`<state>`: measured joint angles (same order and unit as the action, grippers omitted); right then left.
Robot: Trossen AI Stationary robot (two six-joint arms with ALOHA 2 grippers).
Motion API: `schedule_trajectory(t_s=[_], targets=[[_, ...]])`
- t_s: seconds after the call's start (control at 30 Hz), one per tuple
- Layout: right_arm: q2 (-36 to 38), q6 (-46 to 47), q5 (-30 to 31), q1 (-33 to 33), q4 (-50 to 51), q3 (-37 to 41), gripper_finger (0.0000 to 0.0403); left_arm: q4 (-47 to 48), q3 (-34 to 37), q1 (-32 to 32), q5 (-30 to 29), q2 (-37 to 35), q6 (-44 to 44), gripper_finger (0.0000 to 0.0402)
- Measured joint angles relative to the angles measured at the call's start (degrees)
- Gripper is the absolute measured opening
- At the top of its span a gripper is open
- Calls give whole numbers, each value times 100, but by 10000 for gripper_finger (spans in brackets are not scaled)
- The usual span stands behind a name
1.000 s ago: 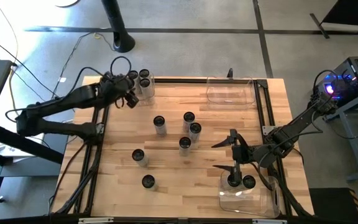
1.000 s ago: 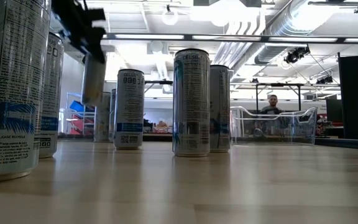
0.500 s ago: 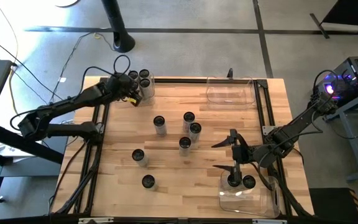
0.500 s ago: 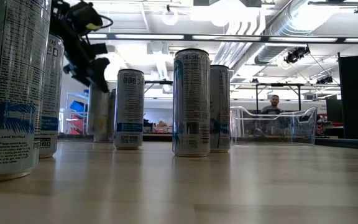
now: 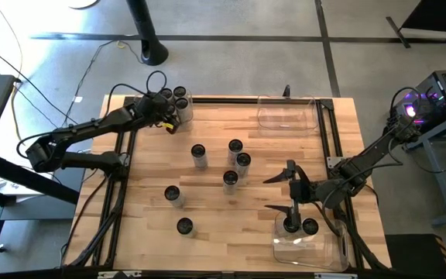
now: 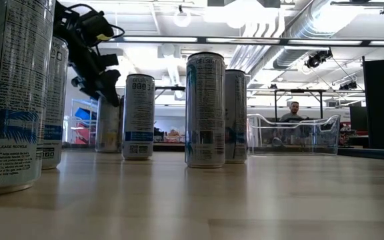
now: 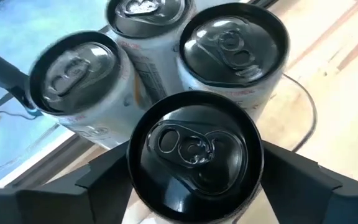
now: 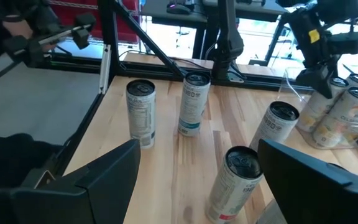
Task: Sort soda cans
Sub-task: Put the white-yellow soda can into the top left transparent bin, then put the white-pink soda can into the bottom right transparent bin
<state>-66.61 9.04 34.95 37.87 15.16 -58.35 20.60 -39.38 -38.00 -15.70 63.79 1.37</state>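
Far left corner first: the left gripper (image 5: 169,122) sits over a cluster of 4 soda cans (image 5: 174,105), its fingers (image 7: 104,180) straddling the nearest can (image 7: 194,155) — spread a little wider than the can, with a sliver of gap either side, so I judge this a release, not a grip. The can stands upright, touching its 3 neighbours, grouped there presumably as 1 sorted kind. In the low view that gripper (image 6: 105,80) hangs just above the can's top.

Versus 1 second ago: the can was lifted clear of the table and short of the cluster; now it is down and packed in, and the fingers have spread.

Middle of the table (image 5: 215,248): 6 loose cans (image 5: 235,147), upright, spaced apart, not yet sorted.

Far right corner: a clear bin (image 5: 289,116), nothing visible in it.

Near right: the right gripper (image 5: 289,194) waits just beside a second clear bin (image 5: 320,244) holding 2 cans (image 5: 309,227) — fingers (image 8: 92,180) wide, nothing between them. It has not moved over the last second.
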Motion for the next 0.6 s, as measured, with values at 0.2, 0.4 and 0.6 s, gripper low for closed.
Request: schedule_trajectory(t_s=[0.2,0.4,0.6], targets=[[1,50,171,0,1,0,320,427,-292,-26,66,-4,48,328],[0,185,177,0,2,0,320,941,-827,36,299,-212,25,330],[-26,700,296,-216,123,0,320,1270,-1156,239,334,-514,-3,330]])
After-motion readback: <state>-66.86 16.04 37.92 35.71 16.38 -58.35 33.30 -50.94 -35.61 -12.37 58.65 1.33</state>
